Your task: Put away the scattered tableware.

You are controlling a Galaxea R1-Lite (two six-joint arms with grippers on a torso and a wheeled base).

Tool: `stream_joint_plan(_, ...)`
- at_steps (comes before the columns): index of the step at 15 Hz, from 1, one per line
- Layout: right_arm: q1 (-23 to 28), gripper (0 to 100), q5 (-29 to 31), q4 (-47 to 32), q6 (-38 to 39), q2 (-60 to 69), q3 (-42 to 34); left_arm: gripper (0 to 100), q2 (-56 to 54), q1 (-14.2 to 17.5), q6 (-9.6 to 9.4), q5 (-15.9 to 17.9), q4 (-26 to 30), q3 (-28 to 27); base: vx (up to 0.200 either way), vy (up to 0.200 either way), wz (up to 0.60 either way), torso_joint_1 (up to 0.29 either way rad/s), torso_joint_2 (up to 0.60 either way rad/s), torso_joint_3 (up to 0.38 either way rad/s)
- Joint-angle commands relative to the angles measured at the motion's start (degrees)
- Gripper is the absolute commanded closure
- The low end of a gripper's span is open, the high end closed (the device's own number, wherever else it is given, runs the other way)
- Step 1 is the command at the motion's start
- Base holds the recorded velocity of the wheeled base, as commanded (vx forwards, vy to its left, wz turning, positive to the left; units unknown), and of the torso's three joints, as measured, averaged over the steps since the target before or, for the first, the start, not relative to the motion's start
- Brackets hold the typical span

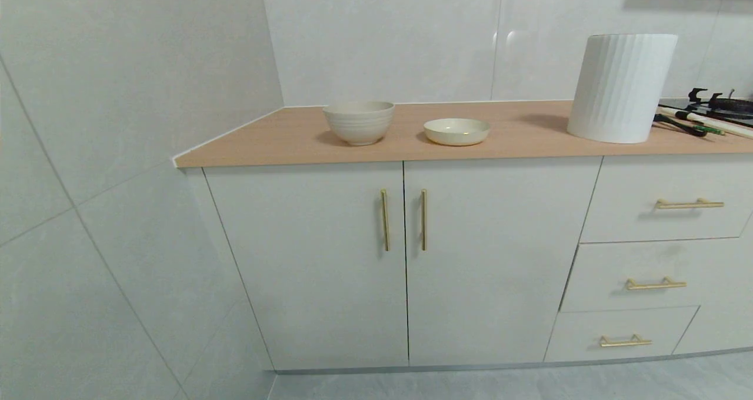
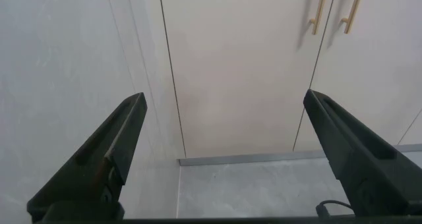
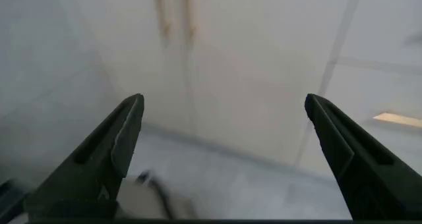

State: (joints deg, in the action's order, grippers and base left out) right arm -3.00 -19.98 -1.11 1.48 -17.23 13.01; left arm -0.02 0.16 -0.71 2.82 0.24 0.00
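On the wooden countertop (image 1: 529, 136) a deep ribbed bowl (image 1: 359, 122) stands near the corner of the wall. A shallow dish (image 1: 456, 132) lies at its 3 o'clock, near but apart. Farther toward 3 o'clock stands a tall white ribbed container (image 1: 622, 87), and some long utensils (image 1: 694, 125) lie just beside it. At 6 o'clock under the bowls are two closed cabinet doors (image 1: 317, 270) with golden handles (image 1: 385, 220). The left gripper (image 2: 224, 100) hangs low before these doors, fingers spread wide and empty. The right gripper (image 3: 224, 102) is also spread wide and empty
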Motion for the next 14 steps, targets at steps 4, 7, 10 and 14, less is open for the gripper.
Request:
stream_joint_plan(4,-13.52,0,-6.91,3.66,1.95,-47.37,23.47,0,0.02,0.02,0.00,0.00,0.02,0.00,0.000,0.000,0.00,0.000,0.00,0.000)
stream_joint_plan(7,-19.33,0,-6.91,6.73,3.01,-60.03,31.99,0,0.02,0.02,0.00,0.00,0.02,0.00,0.000,0.000,0.00,0.000,0.00,0.000)
stream_joint_plan(10,-21.52,0,-7.00,6.73,3.36,-70.75,38.85,0,0.02,0.02,0.00,0.00,-0.07,0.00,0.000,0.000,0.00,0.000,0.00,0.000)
stream_joint_plan(14,-22.75,0,-7.00,6.73,3.53,-84.55,51.33,0,0.02,0.02,0.00,0.00,0.02,0.00,0.000,0.000,0.00,0.000,0.00,0.000)
